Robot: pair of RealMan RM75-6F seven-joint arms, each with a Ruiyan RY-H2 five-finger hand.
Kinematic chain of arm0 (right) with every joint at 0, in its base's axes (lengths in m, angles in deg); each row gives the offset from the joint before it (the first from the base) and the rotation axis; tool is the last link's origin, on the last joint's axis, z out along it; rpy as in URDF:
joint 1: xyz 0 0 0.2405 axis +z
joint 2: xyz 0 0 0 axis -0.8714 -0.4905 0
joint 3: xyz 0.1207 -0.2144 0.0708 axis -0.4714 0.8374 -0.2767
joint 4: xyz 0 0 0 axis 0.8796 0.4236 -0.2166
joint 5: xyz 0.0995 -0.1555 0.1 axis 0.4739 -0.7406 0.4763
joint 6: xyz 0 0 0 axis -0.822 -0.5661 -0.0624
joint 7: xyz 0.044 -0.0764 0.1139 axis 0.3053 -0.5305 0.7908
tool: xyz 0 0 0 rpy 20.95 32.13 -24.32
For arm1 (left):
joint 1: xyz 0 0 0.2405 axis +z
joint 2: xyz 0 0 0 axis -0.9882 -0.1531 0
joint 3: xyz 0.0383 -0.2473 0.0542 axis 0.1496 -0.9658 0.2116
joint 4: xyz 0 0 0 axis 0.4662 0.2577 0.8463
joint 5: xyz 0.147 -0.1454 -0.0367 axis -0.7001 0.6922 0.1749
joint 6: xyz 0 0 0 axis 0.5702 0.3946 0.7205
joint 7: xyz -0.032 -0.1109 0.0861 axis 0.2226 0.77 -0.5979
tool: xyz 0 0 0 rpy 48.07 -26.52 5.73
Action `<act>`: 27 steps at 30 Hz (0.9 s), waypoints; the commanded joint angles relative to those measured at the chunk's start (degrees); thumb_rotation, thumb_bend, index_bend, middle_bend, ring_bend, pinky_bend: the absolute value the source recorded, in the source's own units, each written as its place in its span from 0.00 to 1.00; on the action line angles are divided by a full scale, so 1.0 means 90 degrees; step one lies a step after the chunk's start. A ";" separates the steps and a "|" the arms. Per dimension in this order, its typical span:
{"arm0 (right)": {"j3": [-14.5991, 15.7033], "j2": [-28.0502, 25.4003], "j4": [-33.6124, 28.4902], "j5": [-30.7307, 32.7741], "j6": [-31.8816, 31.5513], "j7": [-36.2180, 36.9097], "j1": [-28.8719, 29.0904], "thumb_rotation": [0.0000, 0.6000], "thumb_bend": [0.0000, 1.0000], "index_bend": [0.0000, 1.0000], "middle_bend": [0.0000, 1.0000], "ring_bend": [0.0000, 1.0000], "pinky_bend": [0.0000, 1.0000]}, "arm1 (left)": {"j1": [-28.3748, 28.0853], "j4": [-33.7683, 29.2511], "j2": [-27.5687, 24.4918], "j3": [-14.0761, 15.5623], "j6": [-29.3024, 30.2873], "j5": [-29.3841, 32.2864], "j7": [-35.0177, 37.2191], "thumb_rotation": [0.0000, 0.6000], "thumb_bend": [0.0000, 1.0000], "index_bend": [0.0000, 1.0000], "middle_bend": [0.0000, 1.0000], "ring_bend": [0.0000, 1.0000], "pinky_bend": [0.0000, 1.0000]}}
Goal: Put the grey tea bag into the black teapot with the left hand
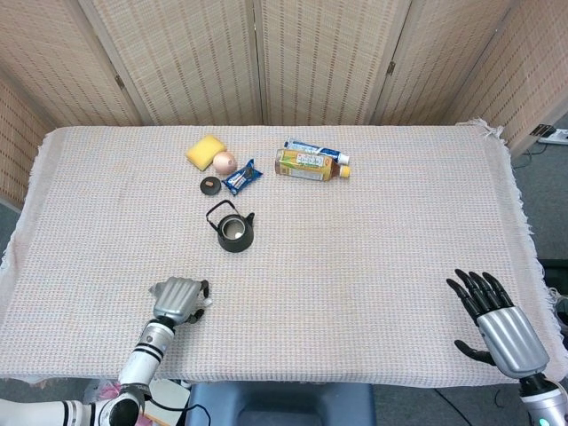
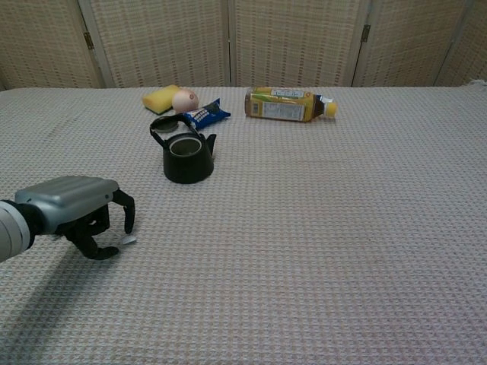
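We see our left hand (image 2: 76, 213) low at the left of the chest view, with its fingers curled down toward the cloth. A tiny pale thing, the tea bag's paper tag, lies on the cloth right by the fingertips. We cannot tell if the fingers pinch it or only touch it. Our right hand (image 1: 497, 324) is at the lower right of the head view, with its fingers spread apart and nothing in them. The table (image 1: 382, 257) is covered with a bumpy, light pink cloth that has a fringe at the edges. Farther up, left of the middle, stands the black teapot (image 2: 185, 156) with no lid on, well apart from the left hand. Its small dark lid (image 1: 210, 185) lies just behind it. Beyond that are a blue packet (image 2: 205, 114), a yellow sponge (image 2: 160, 98), a pinkish ball (image 2: 185, 100) and a bottle (image 2: 288, 104) lying on its side. At the very back stand woven tan screens (image 1: 319, 58).
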 commanded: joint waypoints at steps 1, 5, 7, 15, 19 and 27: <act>-0.0002 -0.0001 0.0007 0.0011 -0.0014 0.0001 -0.0013 1.00 0.07 0.00 0.00 0.00 0.00 | -0.0041 0.0095 0.0022 -0.0001 -0.0022 0.0038 0.0034 1.00 0.35 0.48 1.00 1.00 1.00; -0.0003 0.0003 -0.0001 0.0028 0.0003 -0.0021 -0.0013 1.00 0.07 0.00 0.00 0.00 0.00 | -0.0079 0.0175 0.0037 0.0007 -0.0039 0.0036 0.0095 1.00 0.35 0.50 1.00 1.00 1.00; -0.0009 0.0006 -0.0008 0.0034 -0.0001 -0.0027 -0.0014 1.00 0.07 0.00 0.00 0.00 0.00 | -0.0092 0.0183 0.0041 0.0022 -0.0042 0.0036 0.0118 1.00 0.35 0.50 1.00 1.00 1.00; -0.0013 -0.0002 -0.0010 0.0028 0.0020 -0.0012 0.0004 1.00 0.07 0.00 0.00 0.00 0.00 | -0.0153 0.0203 0.0124 0.0068 -0.0005 0.0097 0.0088 1.00 0.35 0.50 1.00 1.00 1.00; -0.0010 -0.0011 -0.0005 0.0026 -0.0002 0.0000 -0.0008 1.00 0.07 0.00 0.00 0.00 0.00 | -0.0190 0.0247 0.0156 0.0044 -0.0012 0.0128 0.0125 1.00 0.35 0.50 1.00 1.00 1.00; -0.0025 0.0000 0.0001 0.0044 -0.0056 -0.0026 -0.0040 1.00 0.07 0.00 0.00 0.00 0.00 | -0.0248 0.0397 0.0174 0.0031 -0.0100 0.0118 0.0283 1.00 0.36 0.53 1.00 1.00 1.00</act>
